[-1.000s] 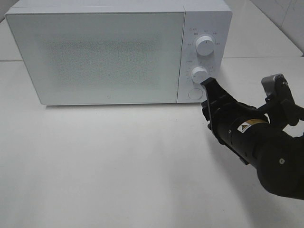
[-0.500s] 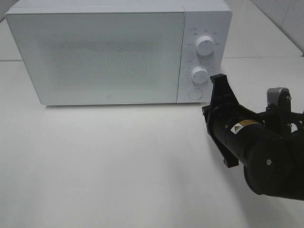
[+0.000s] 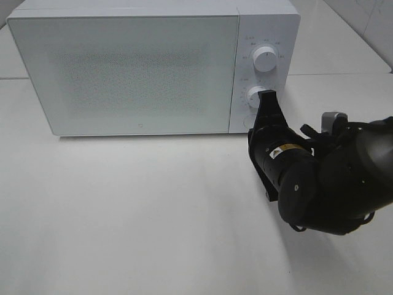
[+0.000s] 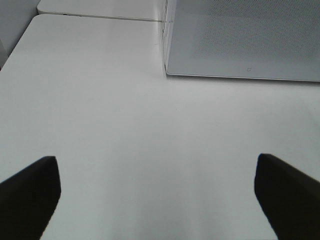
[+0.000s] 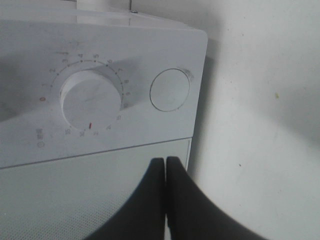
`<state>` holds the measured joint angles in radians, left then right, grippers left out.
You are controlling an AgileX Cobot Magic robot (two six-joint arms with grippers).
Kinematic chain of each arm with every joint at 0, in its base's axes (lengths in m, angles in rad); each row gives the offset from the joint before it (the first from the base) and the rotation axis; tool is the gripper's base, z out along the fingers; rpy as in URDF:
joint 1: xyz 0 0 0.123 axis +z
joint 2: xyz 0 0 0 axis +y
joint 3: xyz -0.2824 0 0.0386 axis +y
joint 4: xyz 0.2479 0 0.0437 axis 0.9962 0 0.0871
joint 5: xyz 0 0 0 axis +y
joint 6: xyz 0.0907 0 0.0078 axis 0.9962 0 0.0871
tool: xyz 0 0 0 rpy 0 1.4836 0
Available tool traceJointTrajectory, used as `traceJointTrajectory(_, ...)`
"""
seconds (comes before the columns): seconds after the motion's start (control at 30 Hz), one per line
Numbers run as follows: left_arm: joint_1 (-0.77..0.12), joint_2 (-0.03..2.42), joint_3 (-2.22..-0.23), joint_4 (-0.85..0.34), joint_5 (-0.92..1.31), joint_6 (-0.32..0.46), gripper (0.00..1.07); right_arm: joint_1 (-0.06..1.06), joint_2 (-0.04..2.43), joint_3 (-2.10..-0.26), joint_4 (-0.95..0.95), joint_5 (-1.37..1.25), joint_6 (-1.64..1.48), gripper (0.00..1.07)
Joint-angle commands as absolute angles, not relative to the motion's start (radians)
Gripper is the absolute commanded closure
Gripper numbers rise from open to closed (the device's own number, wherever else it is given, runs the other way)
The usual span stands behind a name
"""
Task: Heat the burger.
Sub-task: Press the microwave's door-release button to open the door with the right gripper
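The burger is out of sight in every view. The white microwave (image 3: 129,67) stands at the back of the table with its door closed. My right gripper (image 3: 266,98) is shut and empty, its tip just in front of the control panel beside the lower knob (image 3: 256,96). In the right wrist view the shut fingertips (image 5: 165,167) sit close below the lower knob (image 5: 91,102) and the round button (image 5: 170,90). My left gripper (image 4: 157,200) is open and empty over bare table, with the microwave (image 4: 240,40) ahead of it.
An upper knob (image 3: 265,58) sits above the lower one on the panel. The white table (image 3: 123,215) spreads in front of the microwave. A tiled wall (image 3: 368,24) rises at the back right.
My right arm drew back from the lower knob, turned its wrist, then moved left again toward the control panel. The microwave door stayed closed.
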<state>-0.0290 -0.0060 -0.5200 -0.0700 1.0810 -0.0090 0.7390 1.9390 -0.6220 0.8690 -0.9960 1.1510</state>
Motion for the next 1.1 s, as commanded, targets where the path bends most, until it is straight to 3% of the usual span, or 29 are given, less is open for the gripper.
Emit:
traceJointTrajectory(0.03, -0.035, -0.023, -0.519, -0.069, 1.070, -0.009, 0.09, 0.717, 1.953, -0.652, 0.867, -0.988, 1.154, 1.07)
traceJointTrajectory(0.5, -0.035, -0.023, -0.519, -0.069, 1.070, -0.009, 0.09, 0.616, 2.061, -0.777, 0.815, -0.915, 1.158, 1.07)
traceJointTrajectory(1.1, -0.035, -0.023, -0.519, -0.069, 1.070, -0.009, 0.09, 0.593, 2.125, -0.862, 0.822, -0.887, 1.189, 1.07)
